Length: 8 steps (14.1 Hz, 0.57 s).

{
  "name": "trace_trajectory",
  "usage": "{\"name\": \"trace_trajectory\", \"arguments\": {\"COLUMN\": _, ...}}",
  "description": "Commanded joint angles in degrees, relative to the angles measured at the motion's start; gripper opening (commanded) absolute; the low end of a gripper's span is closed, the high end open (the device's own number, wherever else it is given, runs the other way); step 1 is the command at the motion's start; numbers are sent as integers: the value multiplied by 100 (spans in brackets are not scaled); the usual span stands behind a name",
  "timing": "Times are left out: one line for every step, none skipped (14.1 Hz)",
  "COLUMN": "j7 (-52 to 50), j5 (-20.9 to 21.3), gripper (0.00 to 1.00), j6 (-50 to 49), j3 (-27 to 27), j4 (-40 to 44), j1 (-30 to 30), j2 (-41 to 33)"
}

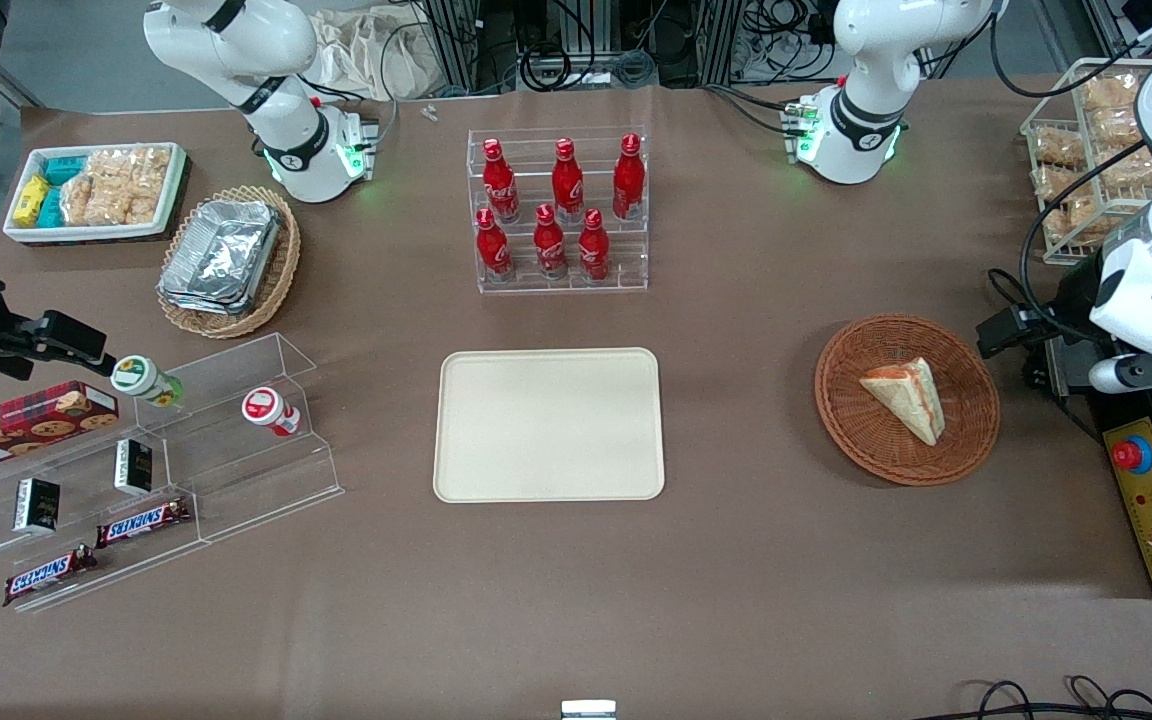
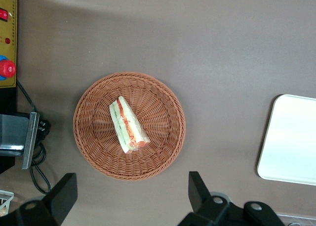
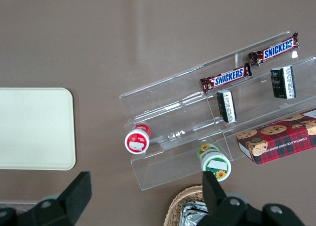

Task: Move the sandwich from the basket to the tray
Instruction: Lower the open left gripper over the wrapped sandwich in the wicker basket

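The sandwich (image 1: pixel 906 398) (image 2: pixel 128 127), a pale wrapped wedge with red-orange filling at its edge, lies in the round reddish-brown wicker basket (image 1: pixel 836 400) (image 2: pixel 94 102). The cream rectangular tray (image 1: pixel 548 425) (image 2: pixel 291 142) sits bare at the table's middle, toward the parked arm's end from the basket. My left gripper (image 1: pixel 1006 332) (image 2: pixel 131 199) hovers high beside the basket, on the working arm's side of it. It is open, with only bare table between its black fingers (image 2: pixel 197 191), just off the basket's rim.
A clear rack of red cola bottles (image 1: pixel 561 210) stands farther from the front camera than the tray. A yellow control box with a red button (image 1: pixel 1151 510) and a wire rack of bagged snacks (image 1: pixel 1086 150) lie at the working arm's end. Acrylic snack shelves (image 1: pixel 136 470) sit at the parked arm's end.
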Motion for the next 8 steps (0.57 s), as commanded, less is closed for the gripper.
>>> {"name": "trace_trajectory", "arguments": {"j7": -119, "j5": 112, "gripper": 100, "j6": -49, "j3": -17, "j4": 146, "j1": -56, "j2": 86}}
{"name": "trace_trajectory", "arguments": {"j7": -189, "j5": 121, "gripper": 100, "j6": -49, "j3": -25, "j4": 163, "j1": -65, "j2": 112}}
{"name": "trace_trajectory", "arguments": {"j7": -294, "j5": 121, "gripper": 100, "j6": -57, "j3": -17, "j4": 172, "j1": -91, "j2": 191}}
{"name": "trace_trajectory", "arguments": {"j7": -391, "j5": 129, "gripper": 100, "j6": -40, "j3": -17, "j4": 119, "j1": -91, "j2": 218}}
{"name": "trace_trajectory", "arguments": {"j7": -644, "j5": 129, "gripper": 99, "j6": 38, "j3": -17, "j4": -3, "j1": -91, "j2": 279}}
{"name": "trace_trajectory", "arguments": {"j7": -1299, "j5": 129, "gripper": 99, "j6": 144, "j3": -17, "j4": -82, "j1": -82, "j2": 349}}
{"name": "trace_trajectory", "arguments": {"j7": -1985, "j5": 138, "gripper": 99, "j6": 188, "j3": -17, "j4": -196, "j1": -100, "j2": 402}}
{"name": "trace_trajectory", "arguments": {"j7": -2287, "j5": 173, "gripper": 99, "j6": 319, "j3": -17, "j4": -389, "j1": -100, "j2": 446}}
